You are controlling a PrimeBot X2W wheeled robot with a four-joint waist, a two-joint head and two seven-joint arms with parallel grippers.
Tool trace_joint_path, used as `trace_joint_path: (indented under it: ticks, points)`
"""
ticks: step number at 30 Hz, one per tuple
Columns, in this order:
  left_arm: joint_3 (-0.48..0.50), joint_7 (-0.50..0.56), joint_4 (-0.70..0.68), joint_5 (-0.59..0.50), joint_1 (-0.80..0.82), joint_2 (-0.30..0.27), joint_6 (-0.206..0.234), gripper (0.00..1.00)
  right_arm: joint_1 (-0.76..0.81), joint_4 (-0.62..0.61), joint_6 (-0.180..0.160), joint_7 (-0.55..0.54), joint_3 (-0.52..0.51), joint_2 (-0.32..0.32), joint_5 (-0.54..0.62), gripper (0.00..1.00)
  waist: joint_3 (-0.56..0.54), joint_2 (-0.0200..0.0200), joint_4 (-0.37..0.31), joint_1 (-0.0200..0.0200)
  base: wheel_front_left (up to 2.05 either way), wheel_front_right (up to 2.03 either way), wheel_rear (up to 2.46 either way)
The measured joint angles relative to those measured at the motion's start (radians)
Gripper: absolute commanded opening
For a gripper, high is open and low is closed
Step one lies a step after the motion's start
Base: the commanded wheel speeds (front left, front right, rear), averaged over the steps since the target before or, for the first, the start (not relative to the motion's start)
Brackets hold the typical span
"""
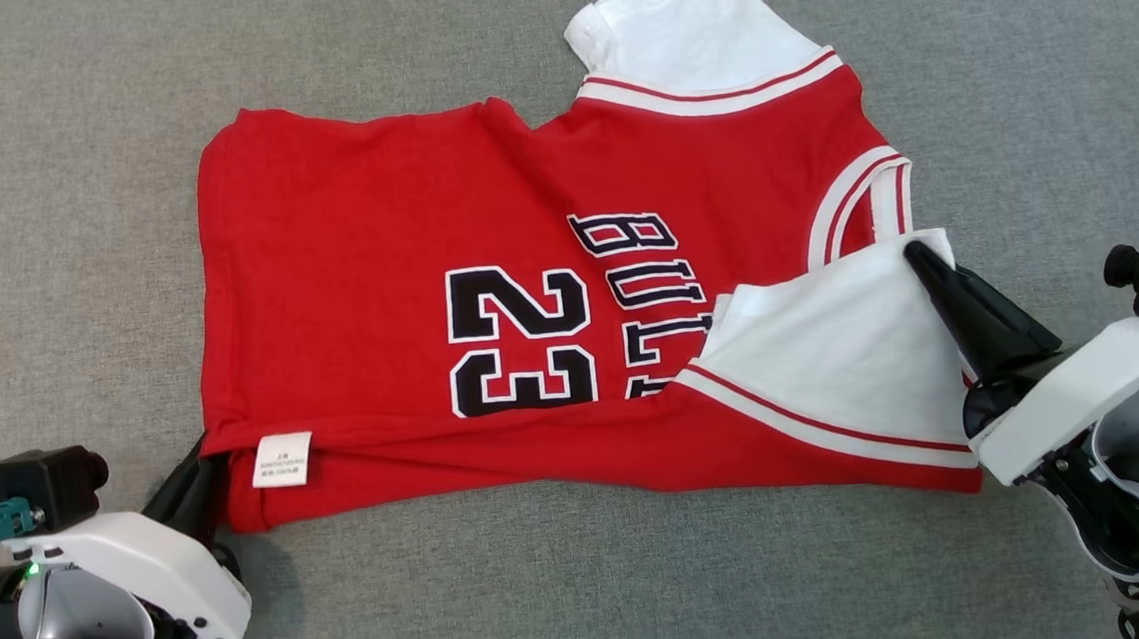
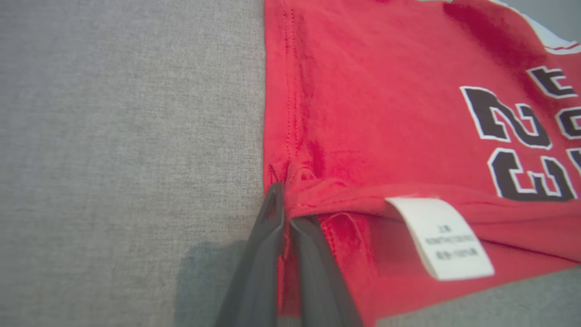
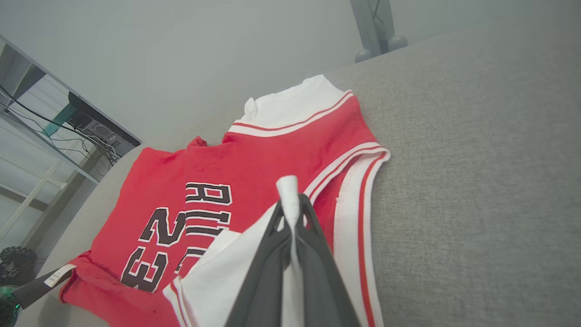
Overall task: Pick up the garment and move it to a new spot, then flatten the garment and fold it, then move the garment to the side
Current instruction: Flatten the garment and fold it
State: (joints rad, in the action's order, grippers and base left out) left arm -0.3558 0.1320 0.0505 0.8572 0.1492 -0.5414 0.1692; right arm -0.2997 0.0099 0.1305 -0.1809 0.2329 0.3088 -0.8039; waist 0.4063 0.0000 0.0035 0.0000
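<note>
**A:** Where does the jersey [image 1: 371,203] lie?

**B:** Spread on the grey padded surface [image 1: 66,144], front up, with its 23 print [image 1: 521,338] about mid-cloth. The long edge on the robot's side of the 23 print is doubled over onto the front. That is why the care label [image 1: 282,460] shows, left of the print and nearer the robot.

**A:** And the claws?

**B:** Left gripper [image 1: 203,460]: fingers together, pinching the hem corner [image 2: 299,179] just left of the care label. The left wrist view shows red cloth bunched between them. Right gripper [image 1: 918,255]: likewise closed, clamped on the tip of the near sleeve [image 1: 832,351], which lies flapped over toward the 23 print from its right. The far sleeve [image 1: 689,25] lies flat, beyond the print and to its right, with nothing on it.

**A:** How will the cloth handle?

**B:** By the look of it, it is a light, thin knit and quite limp. It will probably sag between two holds, and a single pinched layer may slip or drag the layer beneath. Breakage is no concern. It is best taken at stitched places, such as a hem corner or sleeve band, where the seam gives the fingers some bite. Both present holds are of that kind. The fold looks partly made, so I would lift both ends level, or the doubled edge may slide open.
</note>
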Motion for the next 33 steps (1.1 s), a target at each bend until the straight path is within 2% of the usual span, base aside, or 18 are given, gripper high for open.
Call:
trace_joint_path:
  ticks: [7, 8, 9, 10, 11, 12, 16, 20, 27, 29, 33]
  points:
    - [-0.004, 0.002, 0.053, 0.011, 0.048, 0.012, -0.031, 0.0, -0.065, 0.079, 0.0, 0.099, 0.091, 0.049, -0.023, 0.0, 0.014, 0.0, 0.0, 0.0, 0.0, 0.0, 0.0]
    - [-0.006, 0.004, 0.06, 0.016, 0.052, 0.012, -0.037, 0.12, -0.076, 0.093, 0.0, 0.113, 0.106, 0.053, -0.029, 0.0, 0.015, 0.0, -0.001, 0.0, 0.0, 0.0, 0.0]
    - [-0.007, 0.004, 0.065, 0.016, 0.055, 0.013, -0.043, 0.4, -0.086, 0.105, 0.0, 0.125, 0.12, 0.056, -0.035, 0.0, 0.015, 0.0, -0.002, 0.0, 0.0, 0.0, 0.0]
    - [-0.007, 0.002, 0.07, 0.018, 0.057, 0.014, -0.046, 0.94, -0.091, 0.116, 0.0, 0.142, 0.132, 0.059, -0.042, 0.09, 0.013, 0.0, -0.003, 0.0, 0.0, 0.0, 0.0]
    - [-0.005, -0.006, 0.074, 0.022, 0.057, 0.018, -0.049, 1.0, -0.095, 0.128, 0.0, 0.159, 0.139, 0.06, -0.05, 0.5, 0.011, 0.0, -0.005, 0.0, 0.0, 0.0, 0.0]
    - [-0.001, -0.023, 0.077, 0.025, 0.056, 0.025, -0.05, 1.0, -0.098, 0.137, 0.0, 0.174, 0.145, 0.063, -0.055, 1.0, 0.008, 0.0, -0.005, 0.0, 0.0, 0.0, 0.0]
    - [0.038, -0.108, 0.056, 0.045, 0.033, 0.064, -0.045, 1.0, -0.092, 0.151, 0.0, 0.276, 0.132, 0.063, -0.049, 1.0, -0.009, 0.0, -0.003, 0.0, 0.0, 0.0, 0.0]
    - [0.079, -0.211, 0.002, 0.04, 0.019, 0.091, -0.031, 1.0, -0.045, 0.148, 0.0, 0.382, 0.059, 0.031, 0.015, 1.0, -0.034, 0.0, 0.001, 0.0, 0.0, 0.0, 0.0]
    - [0.106, -0.338, -0.115, -0.074, 0.003, 0.095, 0.053, 1.0, 0.035, 0.056, 0.0, 0.436, -0.121, -0.081, 0.277, 1.0, -0.082, 0.0, -0.001, 0.0, 0.0, 0.0, 0.0]
    - [0.107, -0.359, -0.144, -0.12, 0.002, 0.099, 0.078, 1.0, 0.061, 0.026, 0.0, 0.437, -0.146, -0.101, 0.366, 1.0, -0.093, 0.0, -0.003, -0.0001, 0.0, 0.0, 0.0]
    - [0.118, -0.386, -0.193, -0.201, -0.011, 0.118, 0.103, 1.0, 0.137, -0.029, 0.0, 0.428, -0.188, -0.152, 0.468, 1.0, -0.117, 0.0, -0.002, 0.0, 0.0, 0.0, 0.0]
